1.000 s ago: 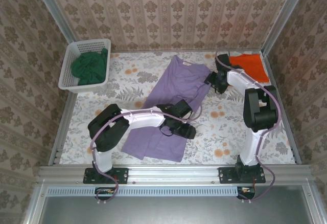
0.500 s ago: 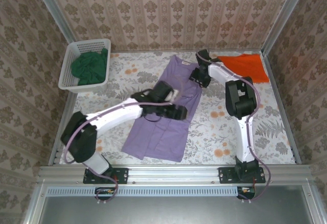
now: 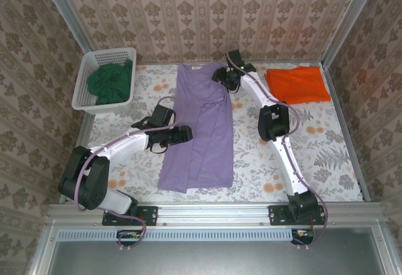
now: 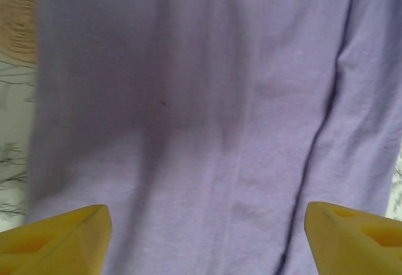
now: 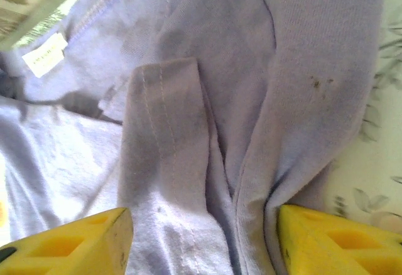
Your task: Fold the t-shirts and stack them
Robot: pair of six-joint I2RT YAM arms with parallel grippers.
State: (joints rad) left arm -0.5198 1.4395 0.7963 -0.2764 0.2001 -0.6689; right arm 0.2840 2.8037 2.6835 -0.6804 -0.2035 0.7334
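The lilac-purple t-shirt (image 3: 202,137) lies lengthwise down the middle of the table, collar at the far end. My left gripper (image 3: 179,135) hovers over its left edge; in the left wrist view the gripper (image 4: 207,240) is open, its yellow fingers (image 4: 59,240) wide apart above smooth purple cloth (image 4: 207,99). My right gripper (image 3: 225,77) is at the shirt's far right shoulder. In the right wrist view it (image 5: 204,243) is open, straddling creased folds and a hemmed sleeve (image 5: 166,137) near the neck label (image 5: 44,54). A folded orange t-shirt (image 3: 296,85) lies at the far right. The dark green t-shirt (image 3: 110,81) is bunched in the basket.
The white lattice basket (image 3: 103,55) stands at the far left corner. Patterned walls close in the table on three sides. Bare floral tabletop (image 3: 301,156) shows to the right of the purple shirt, and more of it shows at the near left.
The purple shirt has swung from a diagonal to straight lengthwise and shifted left. Both grippers moved left with it, the right one also farther back. The left jaws have widened.
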